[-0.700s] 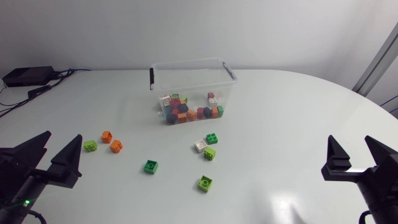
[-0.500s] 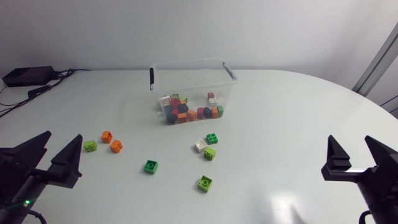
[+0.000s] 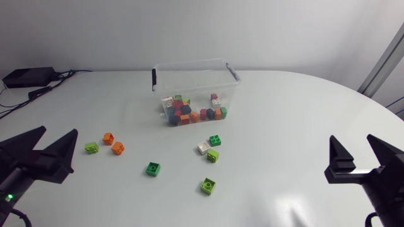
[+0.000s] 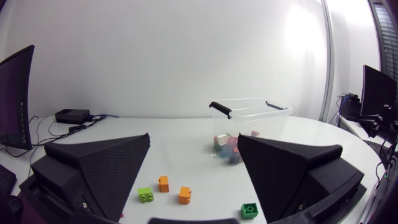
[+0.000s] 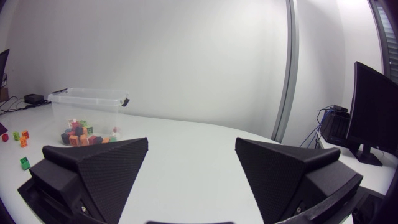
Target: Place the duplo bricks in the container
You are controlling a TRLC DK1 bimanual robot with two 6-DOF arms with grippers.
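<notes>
Head view: left gripper [image 3: 60, 130] and right gripper [image 3: 351, 137] both spread, empty; next, left should probably reach the lime brick [image 3: 92, 148].

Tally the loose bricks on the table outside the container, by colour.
Green bricks: 5
Orange bricks: 2
White brick: 1
Red brick: 1
Total: 9

Your head camera looks down on the whole worktop [image 3: 303, 126] from above; both wrist cameras sit low at its near corners, sharing the container [image 3: 196, 79].
</notes>
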